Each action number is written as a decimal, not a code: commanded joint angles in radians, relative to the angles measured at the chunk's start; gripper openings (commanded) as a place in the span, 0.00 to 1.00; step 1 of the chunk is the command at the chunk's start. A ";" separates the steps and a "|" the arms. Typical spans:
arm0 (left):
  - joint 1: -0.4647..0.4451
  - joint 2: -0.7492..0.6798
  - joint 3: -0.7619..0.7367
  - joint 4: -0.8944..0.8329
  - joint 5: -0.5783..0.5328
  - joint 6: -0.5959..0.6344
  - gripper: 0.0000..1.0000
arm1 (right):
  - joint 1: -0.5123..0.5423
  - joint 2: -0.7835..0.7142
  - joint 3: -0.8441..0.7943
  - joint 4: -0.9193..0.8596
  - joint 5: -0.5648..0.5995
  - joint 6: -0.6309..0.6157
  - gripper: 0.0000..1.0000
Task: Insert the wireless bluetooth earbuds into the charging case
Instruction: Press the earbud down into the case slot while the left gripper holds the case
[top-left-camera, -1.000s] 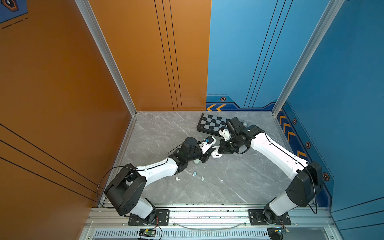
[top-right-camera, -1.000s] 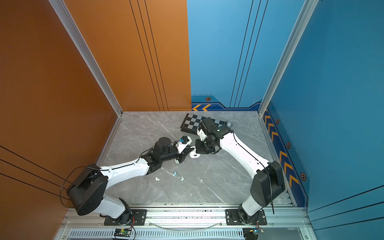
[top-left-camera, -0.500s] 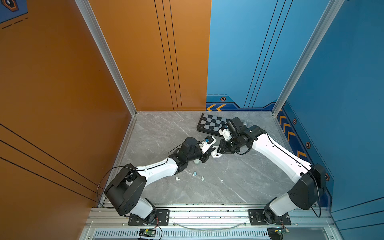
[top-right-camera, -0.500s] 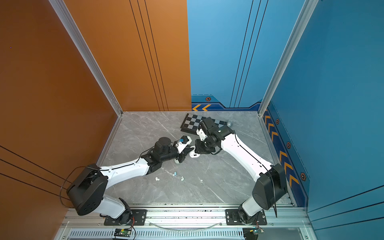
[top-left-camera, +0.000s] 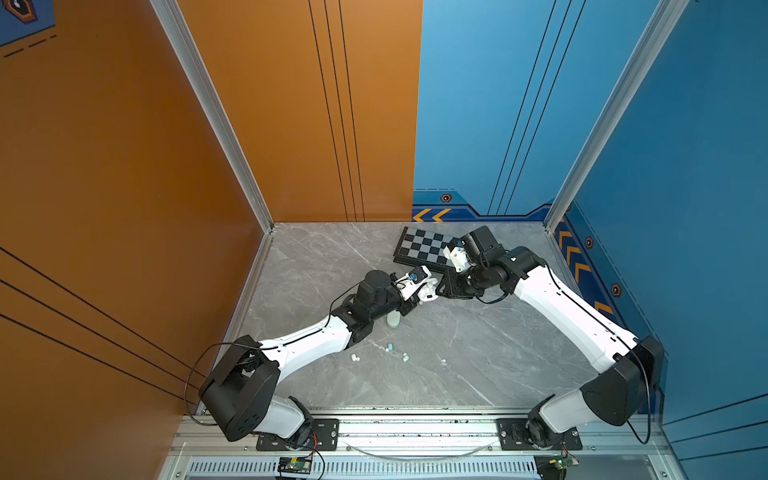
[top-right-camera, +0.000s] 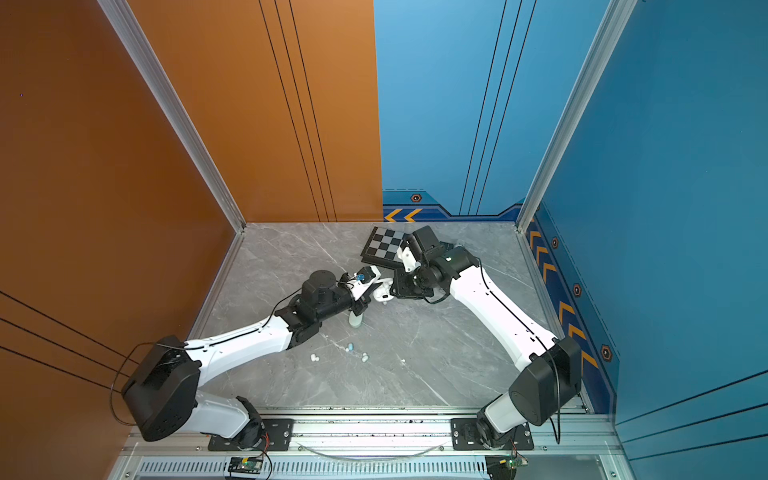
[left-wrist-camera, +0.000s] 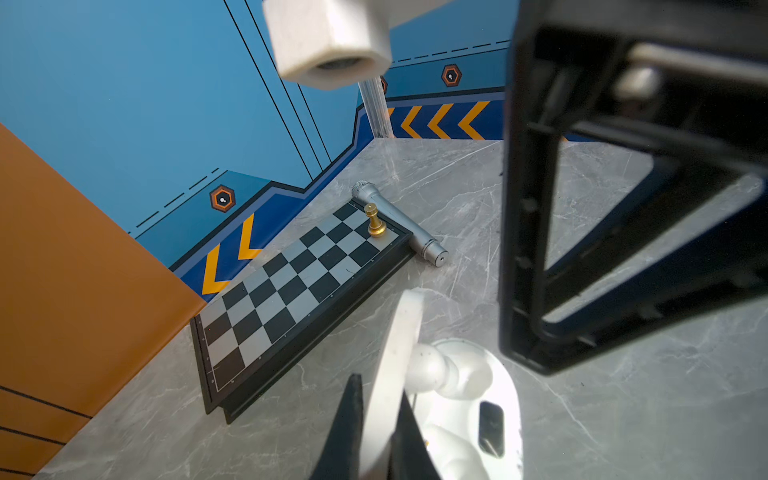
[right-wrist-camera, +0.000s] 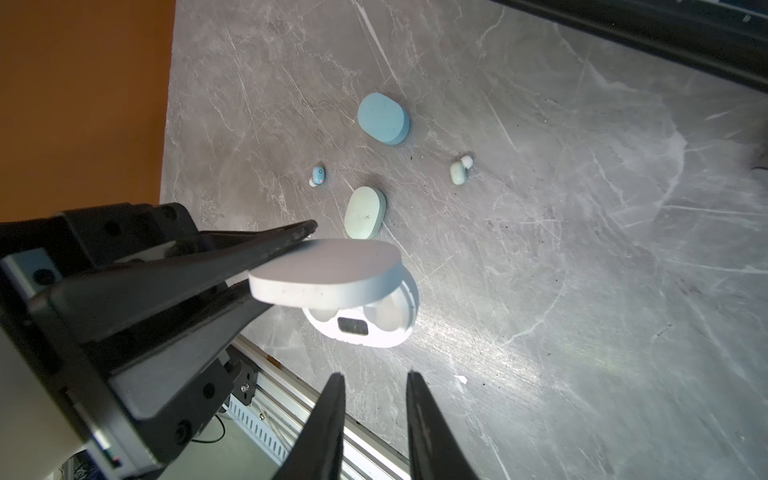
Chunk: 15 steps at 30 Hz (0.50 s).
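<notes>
A white charging case (top-left-camera: 428, 293) (top-right-camera: 382, 293) is held open above mid-table. My left gripper (left-wrist-camera: 378, 386) (right-wrist-camera: 282, 257) is shut on its raised lid (right-wrist-camera: 328, 270). In the left wrist view one white earbud shows at the base (left-wrist-camera: 505, 386). My right gripper (right-wrist-camera: 375, 375) (top-left-camera: 440, 291) hovers just beside the base (right-wrist-camera: 361, 328), open, with nothing between its fingers. Loose earbuds lie on the marble: a light blue one (right-wrist-camera: 318, 174) (top-left-camera: 390, 346), a pale one (right-wrist-camera: 459, 170) (top-left-camera: 405, 356) and a white one (top-left-camera: 354, 357).
A blue case (right-wrist-camera: 383, 118) and a pale green case (right-wrist-camera: 365, 212) (top-left-camera: 393, 320) lie shut on the table near the left arm. A chessboard (top-left-camera: 424, 249) (left-wrist-camera: 291, 282) with a gold chess piece (left-wrist-camera: 376, 222) and a microphone (left-wrist-camera: 399, 220) lie at the back.
My right gripper's jaws have parted next to the white case, and its arm has shifted slightly. The left gripper has kept its hold on the lid.
</notes>
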<state>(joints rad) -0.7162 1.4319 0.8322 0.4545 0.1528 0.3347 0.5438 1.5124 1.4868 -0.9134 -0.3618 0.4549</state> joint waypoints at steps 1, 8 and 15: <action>-0.016 -0.028 0.034 0.015 -0.029 0.038 0.00 | -0.004 -0.015 0.026 0.014 0.014 0.021 0.31; -0.022 -0.037 0.039 0.013 -0.051 0.071 0.00 | -0.005 -0.027 0.025 0.044 0.016 0.026 0.35; -0.031 -0.039 0.057 0.012 -0.060 0.095 0.00 | -0.007 -0.022 0.025 0.082 0.018 0.033 0.39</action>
<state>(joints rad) -0.7376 1.4204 0.8505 0.4553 0.1081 0.4126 0.5430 1.5105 1.4876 -0.8623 -0.3614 0.4725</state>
